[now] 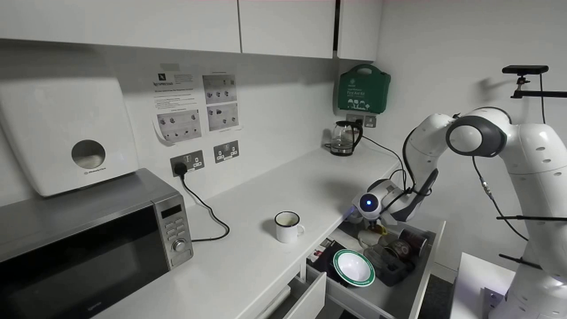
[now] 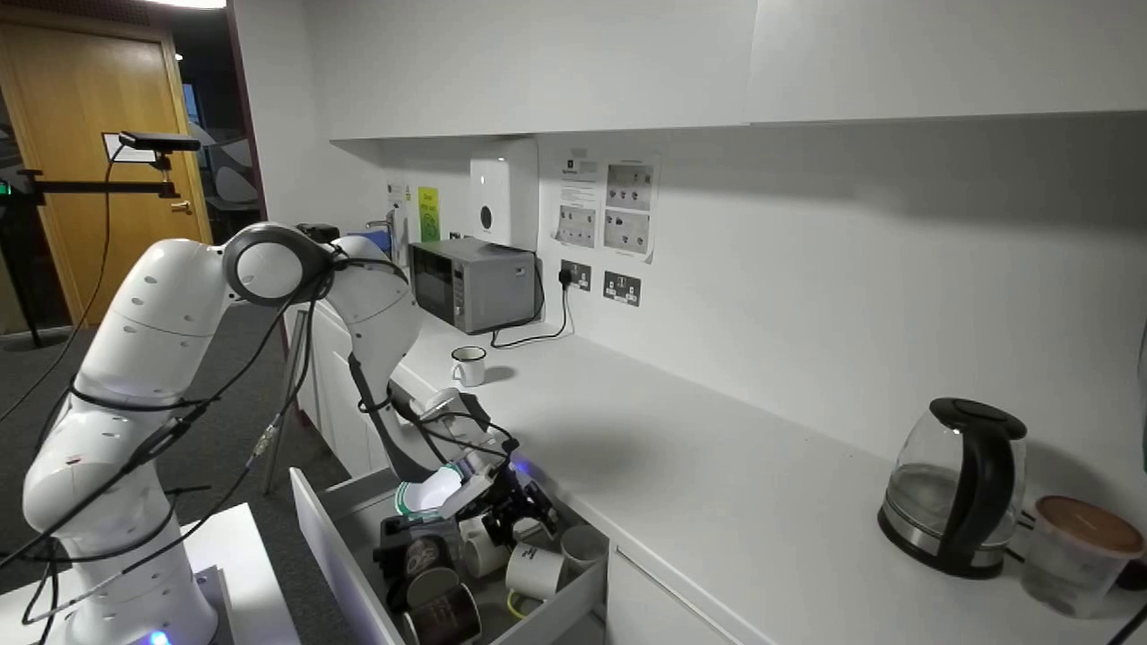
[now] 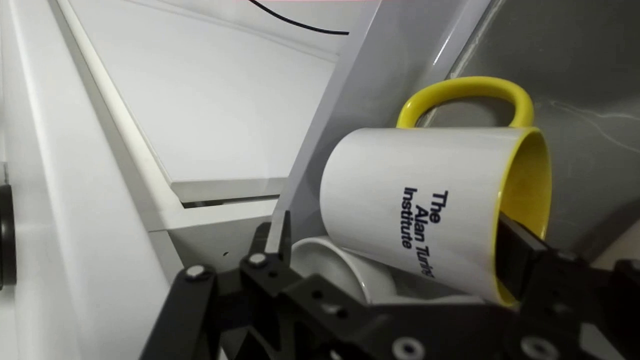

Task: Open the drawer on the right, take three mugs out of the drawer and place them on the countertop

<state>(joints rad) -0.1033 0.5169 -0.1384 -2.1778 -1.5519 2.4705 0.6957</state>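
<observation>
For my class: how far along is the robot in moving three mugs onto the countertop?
Done: the drawer is open, and a white mug stands on the countertop, presumably the first. In progress: the fingers stand open at the yellow-handled mug in the drawer, not yet gripping it. Left: likely two more to place; other mugs lie in the drawer.

Saw dark-rimmed white mug (image 1: 287,232) upright on countertop (image 1: 254,261), yellow-handled Alan Turing Institute mug (image 3: 400,185) sideways in open drawer (image 1: 401,296), pale mug (image 3: 345,270) just beside
</observation>
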